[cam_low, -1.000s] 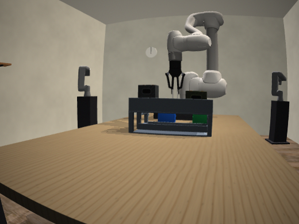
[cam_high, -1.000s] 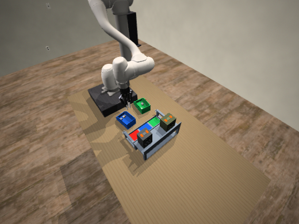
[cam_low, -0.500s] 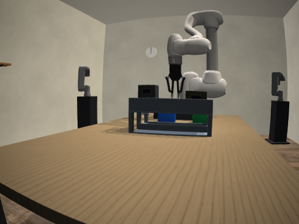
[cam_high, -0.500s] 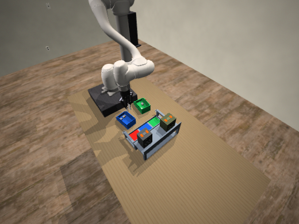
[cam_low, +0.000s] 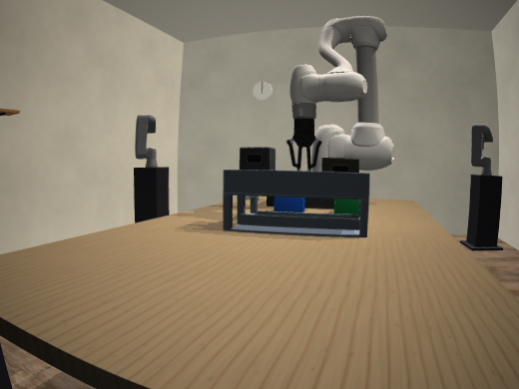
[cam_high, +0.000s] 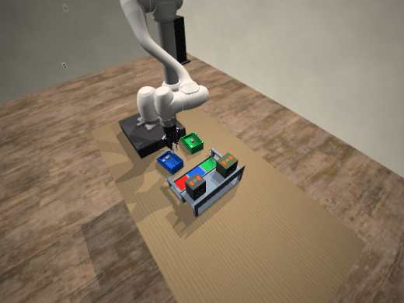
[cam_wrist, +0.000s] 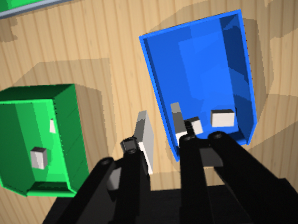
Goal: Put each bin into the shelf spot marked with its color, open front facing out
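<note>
Blue open-topped plastic bin on the tan wood-grain worktop, just in front of the grey metal shelf unit, on the arm's side of it; small grey block parts inside, grouped at one end wall. Green open-topped plastic bin also on the worktop, near the shelf unit's same side, apart from the blue bin, with small grey parts in it. Neither bin on the shelf.

On the shelf unit's lower board: red mark, blue mark, green mark in a row, all uncovered. On the shelf unit's top board: one black box with orange tabs and one olive-green box with orange tabs.

White six-joint arm bent over the worktop, black gripper pointing down above the gap between the two bins, short of the shelf unit. Fingers set narrow, partly closed, nothing between them. In the wrist view, one fingertip over the blue bin's long side wall, the other over bare worktop; contact with the bin cannot be told. In the exterior view, gripper hanging level with the shelf unit's top board, behind it.
</note>
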Tool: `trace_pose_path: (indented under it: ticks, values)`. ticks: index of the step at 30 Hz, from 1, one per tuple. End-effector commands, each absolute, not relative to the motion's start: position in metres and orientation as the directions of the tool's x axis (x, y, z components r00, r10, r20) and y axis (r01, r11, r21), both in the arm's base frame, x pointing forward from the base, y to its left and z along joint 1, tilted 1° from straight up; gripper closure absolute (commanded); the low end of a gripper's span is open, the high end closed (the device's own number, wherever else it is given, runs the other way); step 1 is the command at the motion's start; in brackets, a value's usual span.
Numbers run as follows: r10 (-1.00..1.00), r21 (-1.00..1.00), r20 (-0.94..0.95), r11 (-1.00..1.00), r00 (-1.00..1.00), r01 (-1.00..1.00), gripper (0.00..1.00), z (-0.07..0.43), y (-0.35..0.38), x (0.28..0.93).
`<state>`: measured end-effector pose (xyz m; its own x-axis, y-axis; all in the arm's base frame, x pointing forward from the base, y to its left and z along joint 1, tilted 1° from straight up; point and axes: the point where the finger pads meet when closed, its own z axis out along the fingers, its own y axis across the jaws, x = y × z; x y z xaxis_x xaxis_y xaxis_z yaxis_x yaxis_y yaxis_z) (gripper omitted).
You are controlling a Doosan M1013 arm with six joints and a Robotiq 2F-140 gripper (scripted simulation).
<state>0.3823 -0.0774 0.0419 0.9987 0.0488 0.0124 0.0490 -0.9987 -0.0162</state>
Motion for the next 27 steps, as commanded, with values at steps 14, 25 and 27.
trace_pose_path:
  ticks: [14, 25, 27]
  values:
    - [0.049, -0.016, 0.012, -0.999, 0.999, 0.049, 0.76, 0.0315, -0.0772, 0.3825]
    - [0.049, -0.016, 0.012, -0.999, 0.999, 0.049, 0.76, 0.0311, -0.0772, 0.3825]
    - [0.049, -0.016, 0.012, -0.999, 0.999, 0.049, 0.76, 0.0311, -0.0772, 0.3825]
